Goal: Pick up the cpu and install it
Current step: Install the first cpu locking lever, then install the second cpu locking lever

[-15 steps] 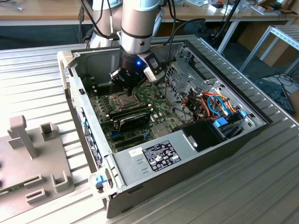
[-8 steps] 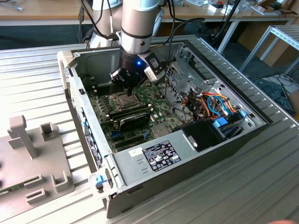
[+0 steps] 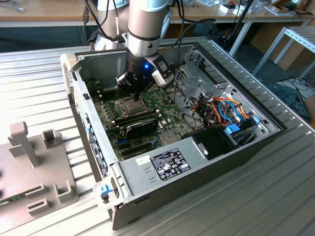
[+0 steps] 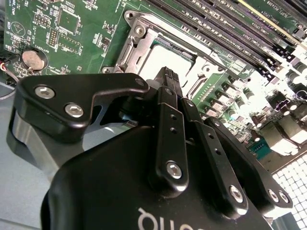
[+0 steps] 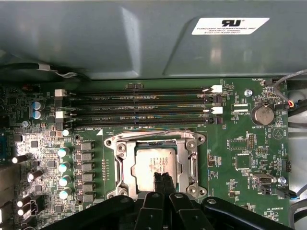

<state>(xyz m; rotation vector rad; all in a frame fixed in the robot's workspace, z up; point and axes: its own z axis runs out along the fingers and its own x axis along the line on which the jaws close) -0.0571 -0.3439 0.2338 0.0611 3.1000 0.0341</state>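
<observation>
Exterior view: gripper hangs inside the open computer case, just above the socket frame. First wrist view: fingers pressed together, empty; cpu seated in the socket directly beneath the fingertips. Second wrist view: same, cpu just beyond the closed tips.

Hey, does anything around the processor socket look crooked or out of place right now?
Nothing stands out. The cpu lies flat and square inside its socket frame, with the tool closed just above it.
</observation>
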